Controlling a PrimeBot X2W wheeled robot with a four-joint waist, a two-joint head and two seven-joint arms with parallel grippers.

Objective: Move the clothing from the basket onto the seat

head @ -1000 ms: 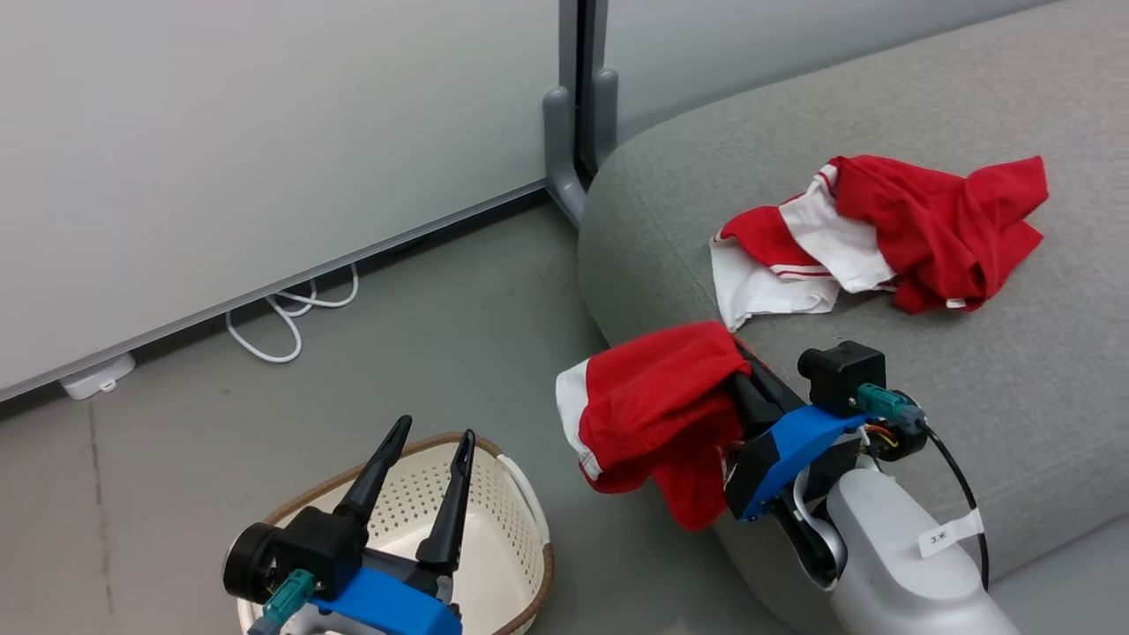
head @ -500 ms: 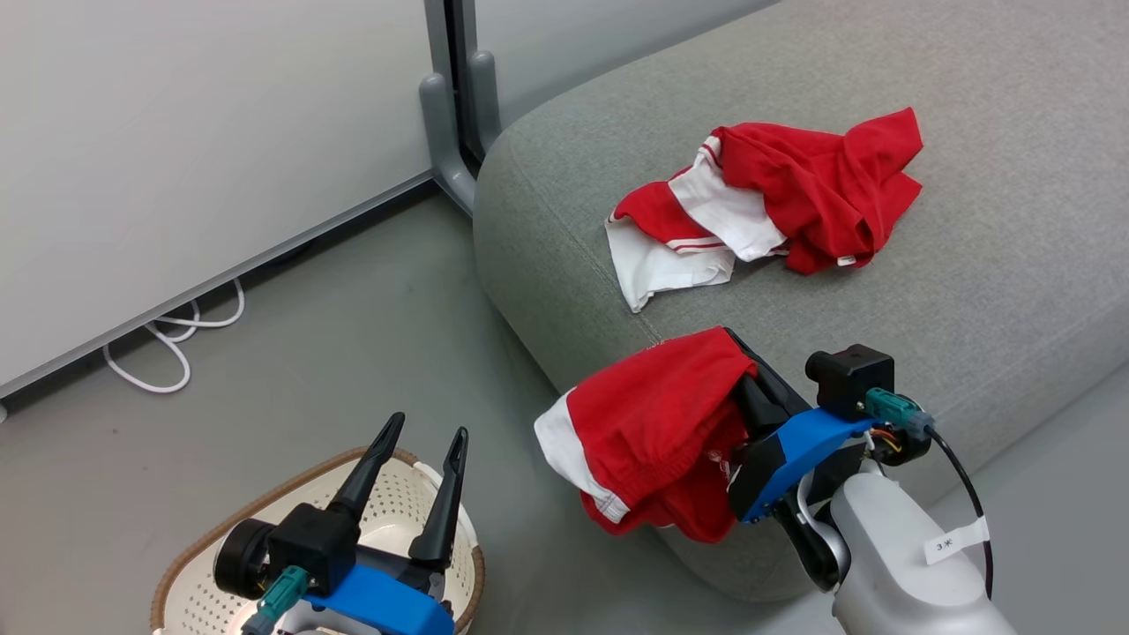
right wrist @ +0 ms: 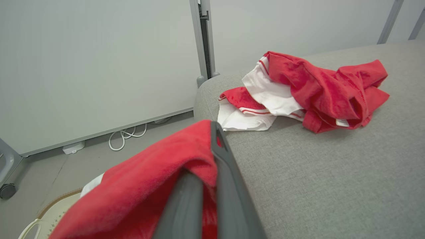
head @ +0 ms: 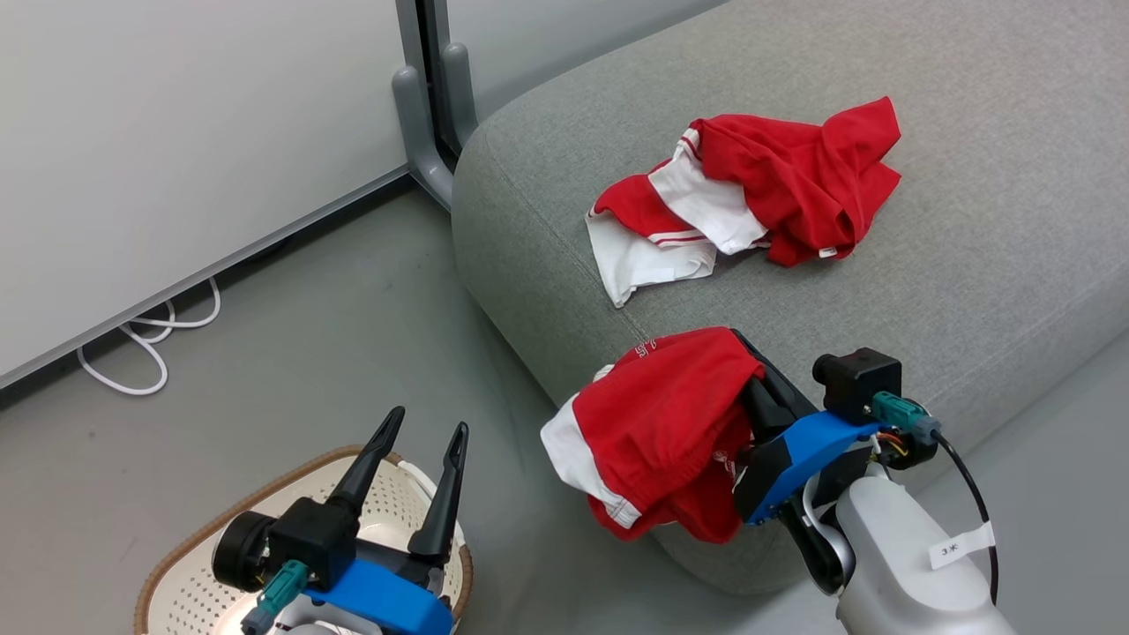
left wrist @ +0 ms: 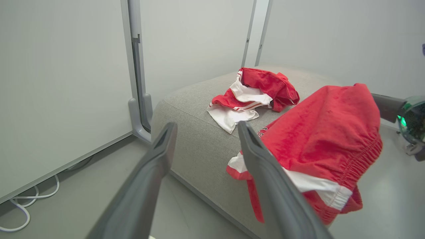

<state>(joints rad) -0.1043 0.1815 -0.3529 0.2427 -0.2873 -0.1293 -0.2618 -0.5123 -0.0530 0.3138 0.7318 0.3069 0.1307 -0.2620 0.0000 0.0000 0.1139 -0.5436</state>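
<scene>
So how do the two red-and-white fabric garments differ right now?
The crumpled red-and-white garment lies loose, well in on the grey upholstered seat cushion; the mostly red garment hangs pinched in the right gripper at the cushion's front edge. The lying one shows broad white panels; the held one only a white band. Both are soft red fabric.

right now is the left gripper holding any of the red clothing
No, the left gripper is open, its two fingers standing apart with nothing between them.
</scene>
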